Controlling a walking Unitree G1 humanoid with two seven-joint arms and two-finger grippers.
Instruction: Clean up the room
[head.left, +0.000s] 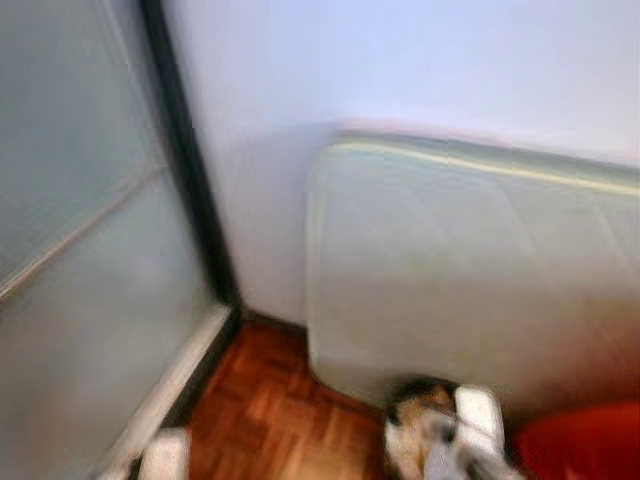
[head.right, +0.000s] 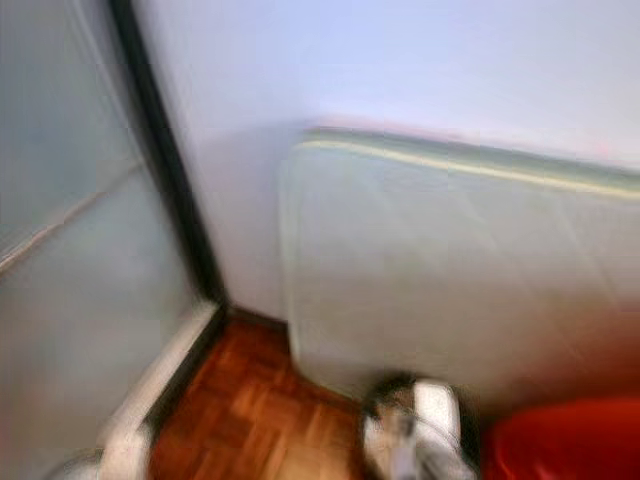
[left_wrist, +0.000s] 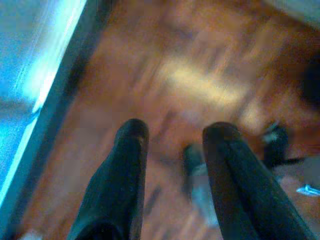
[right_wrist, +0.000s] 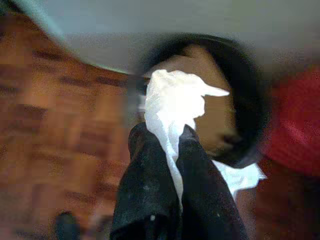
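Our right gripper (right_wrist: 172, 135) has its fingers pressed together on a white tissue (right_wrist: 172, 102), which sticks up past the fingertips and trails down between them. Just beyond the tissue, at about 1 o'clock from the tips in the right wrist view, sits a round black bin (right_wrist: 240, 100) with a brownish inside. A red thing (right_wrist: 295, 125) lies at 3 o'clock, touching or just beside the bin; we cannot tell which through the blur. Our left gripper (left_wrist: 172, 132) has its fingers spread apart with nothing between them, hanging over the wood floor (left_wrist: 200, 80). In the head views, which are blurred, our right arm (head.left: 465, 430) shows at 6 o'clock with the red thing at 4 o'clock. A pale mattress (head.left: 470, 280) leans on the white wall (head.left: 400, 60) from the middle out to 3 o'clock. A frosted glass door (head.left: 80, 250) with a black frame stands at 9 o'clock.
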